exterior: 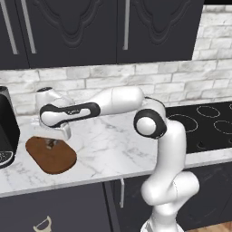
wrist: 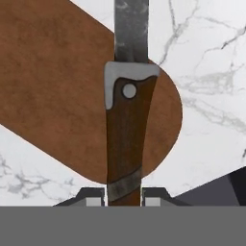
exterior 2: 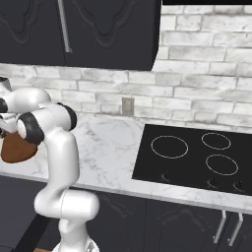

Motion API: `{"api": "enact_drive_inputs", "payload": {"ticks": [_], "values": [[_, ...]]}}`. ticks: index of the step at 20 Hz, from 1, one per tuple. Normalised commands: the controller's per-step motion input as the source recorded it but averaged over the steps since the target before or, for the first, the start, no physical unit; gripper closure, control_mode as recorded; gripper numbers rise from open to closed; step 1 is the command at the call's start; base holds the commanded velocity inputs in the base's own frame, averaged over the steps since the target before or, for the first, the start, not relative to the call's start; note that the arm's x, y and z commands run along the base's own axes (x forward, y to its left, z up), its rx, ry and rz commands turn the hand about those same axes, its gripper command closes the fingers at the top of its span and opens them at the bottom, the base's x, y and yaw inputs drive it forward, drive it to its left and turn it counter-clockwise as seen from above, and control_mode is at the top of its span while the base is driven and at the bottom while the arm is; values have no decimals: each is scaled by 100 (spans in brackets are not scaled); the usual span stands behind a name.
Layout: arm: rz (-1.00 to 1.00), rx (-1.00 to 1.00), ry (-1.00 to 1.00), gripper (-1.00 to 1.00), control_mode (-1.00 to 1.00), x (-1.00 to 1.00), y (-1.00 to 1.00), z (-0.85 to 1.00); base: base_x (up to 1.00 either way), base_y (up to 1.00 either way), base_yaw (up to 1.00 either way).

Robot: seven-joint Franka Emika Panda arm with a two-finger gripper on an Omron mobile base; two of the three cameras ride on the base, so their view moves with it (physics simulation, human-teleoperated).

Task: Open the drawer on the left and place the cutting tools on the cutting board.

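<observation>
My gripper (wrist: 123, 197) is shut on a knife (wrist: 126, 129) with a brown wooden handle and a grey blade, one of the cutting tools. It holds the handle's end, and the blade points away over the marble. The knife hangs just above the reddish-brown cutting board (wrist: 53, 91). In the left base view the gripper (exterior: 50, 142) points down over the board (exterior: 54, 158) at the counter's left. The cream-headed peeler (exterior: 43, 223) lies in the pulled-out black drawer (exterior: 68, 208) below the counter edge. From the right base view, only part of the board (exterior 2: 15, 149) shows behind the arm.
A black appliance (exterior: 7, 129) stands just left of the board. The black cooktop (exterior: 204, 124) (exterior 2: 192, 157) takes up the counter's right part. White marble counter (exterior: 113, 145) lies between them. Black wall cabinets (exterior: 90, 27) hang above, in front of a brick wall.
</observation>
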Motion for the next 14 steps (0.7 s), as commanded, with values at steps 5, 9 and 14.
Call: {"api": "enact_drive_inputs", "payload": {"ticks": [5,9,14], "values": [[0,-3,-1,100,-100,8,1,-19,0,0,0],[0,-1,-5,100,-100,0,0,-30,0,0,0],[0,0,-12,100,-100,0,-8,-37,0,0,0]]}}
